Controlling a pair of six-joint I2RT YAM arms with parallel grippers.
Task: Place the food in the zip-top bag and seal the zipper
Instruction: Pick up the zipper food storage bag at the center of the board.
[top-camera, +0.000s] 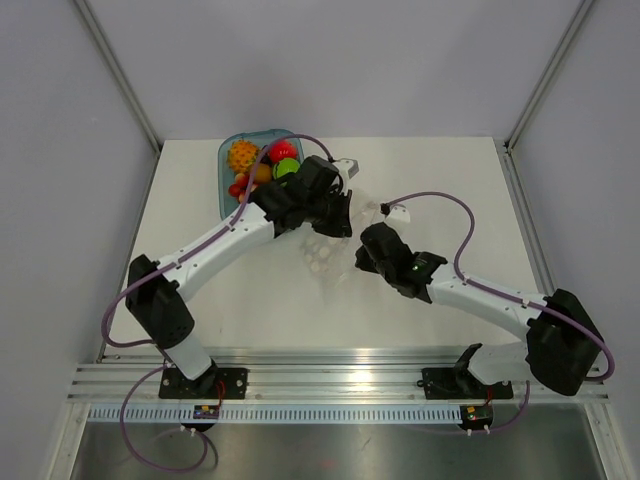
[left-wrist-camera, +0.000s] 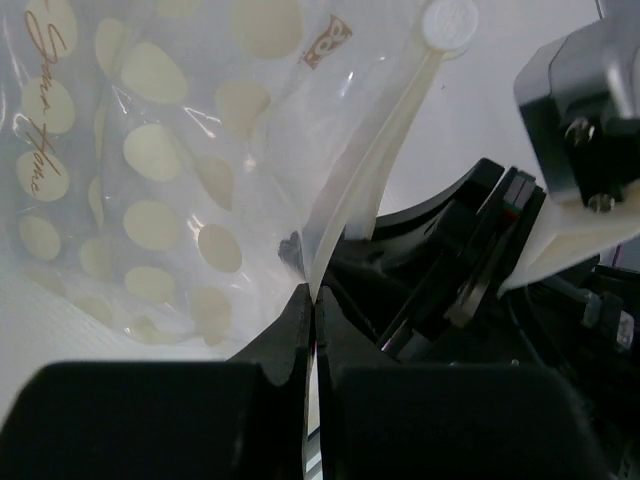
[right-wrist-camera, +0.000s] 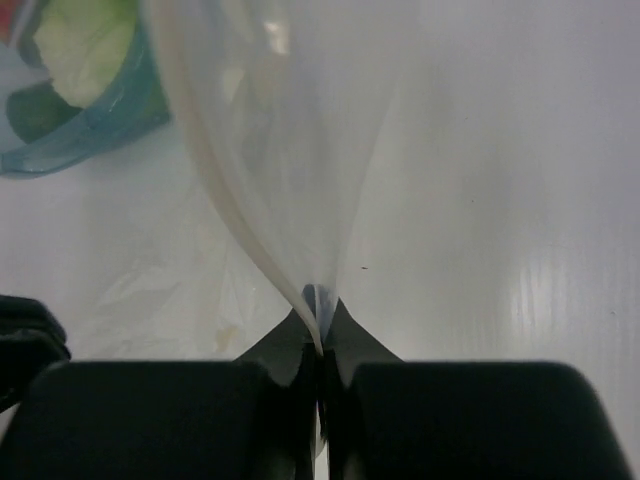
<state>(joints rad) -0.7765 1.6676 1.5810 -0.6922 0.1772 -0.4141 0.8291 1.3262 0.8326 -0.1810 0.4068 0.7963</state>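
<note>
Over the middle of the table, between my two grippers, the zip-top bag (top-camera: 322, 256) is held up, crumpled. It is clear film printed with pale cream spots, and a line of brown script runs along one side. The left gripper (left-wrist-camera: 312, 310) is clenched on the bag's far-left part. In the left wrist view its fingers (left-wrist-camera: 280, 345) meet with only a thin fold of film between them. A whitish strip (left-wrist-camera: 375, 160) rises from that pinch along the bag's edge, but I cannot tell whether it is the zipper. The right gripper (right-wrist-camera: 320, 335) grasps the bag's right side. Its jaws are pressed together on the film, which fans upward from the pinch like a tent.

The food I can see sits apart from the bag, in the blue tray (top-camera: 226, 160) at the far left of the table, just beyond the left gripper. From above I make out the orange bumpy fruit (top-camera: 242, 156), the red strawberry (top-camera: 284, 150), the green apple (top-camera: 286, 168) and small red pieces (top-camera: 237, 187) at the tray's near end. Part of the left arm crosses over the tray's near side. The right wrist view catches the tray's rim in its upper left corner, with the pale green cabbage (right-wrist-camera: 85, 40) inside.

The table (top-camera: 450, 190) around them is white, with both arms reaching in from the near edge.
</note>
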